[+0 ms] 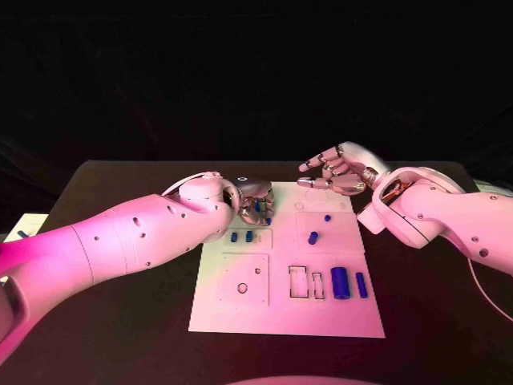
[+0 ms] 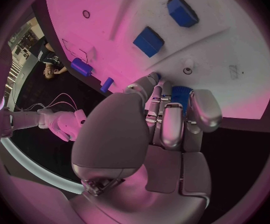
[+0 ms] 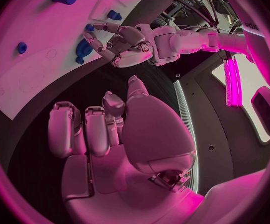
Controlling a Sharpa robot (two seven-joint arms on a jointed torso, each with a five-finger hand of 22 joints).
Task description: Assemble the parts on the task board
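The white task board lies mid-table, small blue parts scattered over it. The left hand curls over its far-left corner on a blue piece. The right hand hovers beyond the far edge, fingers curled, empty.

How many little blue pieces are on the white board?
8 blue pieces show on the task board: two at the left hand, two side by side just nearer, two mid-board, two at its near right. The hand may hide more.
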